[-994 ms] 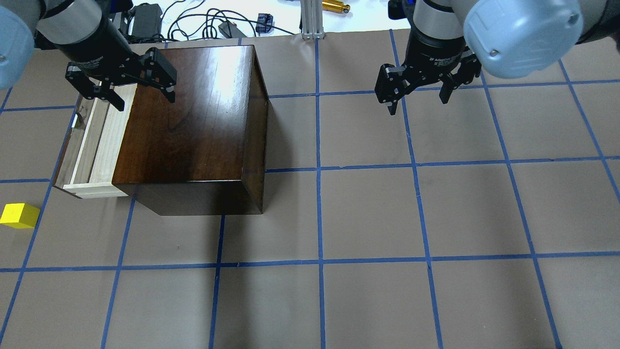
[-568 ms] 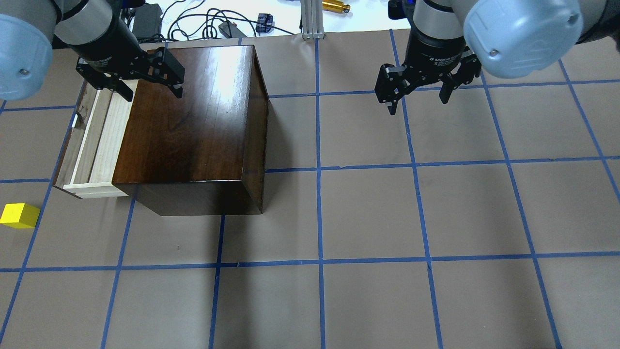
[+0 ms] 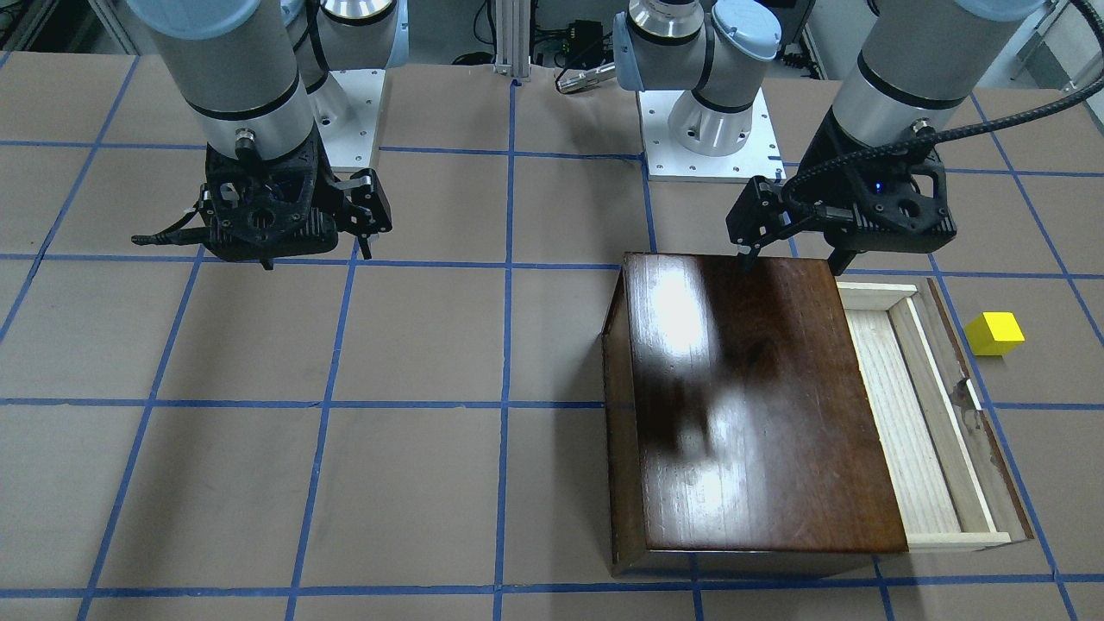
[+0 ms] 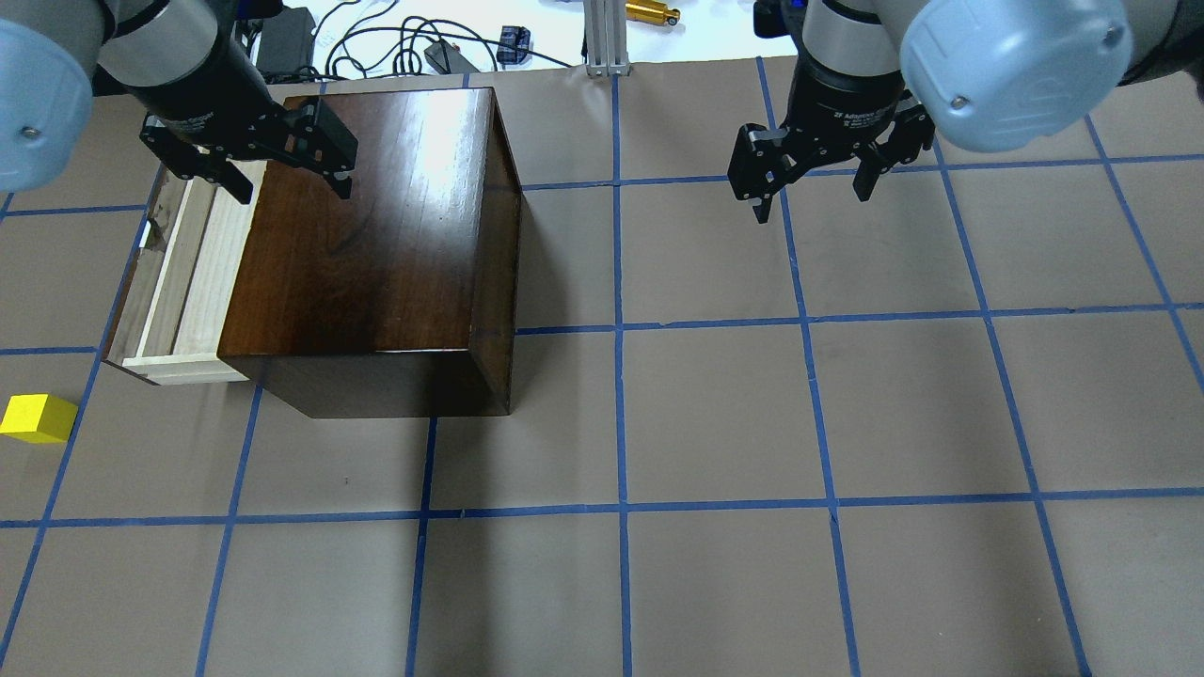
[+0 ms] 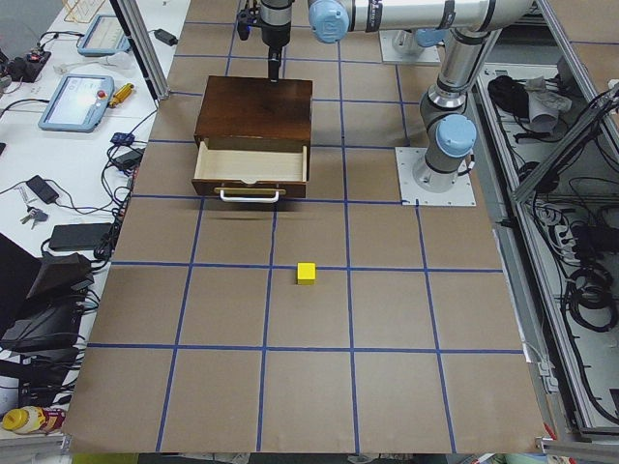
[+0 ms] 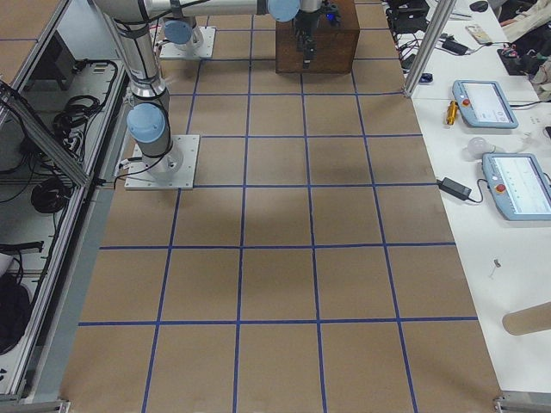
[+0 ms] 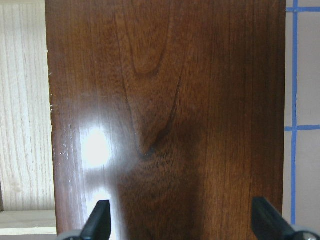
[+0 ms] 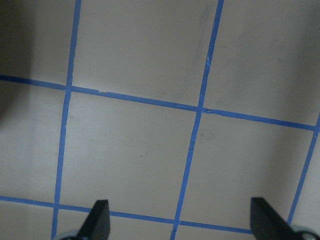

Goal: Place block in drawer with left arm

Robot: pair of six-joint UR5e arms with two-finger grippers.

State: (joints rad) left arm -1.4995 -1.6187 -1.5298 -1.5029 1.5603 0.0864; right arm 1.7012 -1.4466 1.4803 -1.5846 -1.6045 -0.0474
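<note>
The yellow block [image 4: 36, 418] lies on the table paper near the left edge, in front of the drawer; it also shows in the front view [image 3: 994, 333] and the left view [image 5: 306, 274]. The drawer [image 4: 183, 273] stands pulled out of the dark wooden box [image 4: 376, 216], its pale tray empty [image 3: 906, 414]. My left gripper [image 4: 292, 188] is open and empty above the far end of the box top, near the drawer side; its wrist view shows the box top [image 7: 170, 100] below. My right gripper [image 4: 812, 204] is open and empty over bare paper.
Blue tape lines grid the brown paper. Cables and small devices [image 4: 376, 42] and an aluminium post [image 4: 602, 38] sit past the far edge. Control pendants lie on the side table [image 5: 73, 101]. The arm bases [image 3: 707, 129] stand on the robot's side.
My left gripper has barely moved, still open. The block, drawer and right arm have not moved.
</note>
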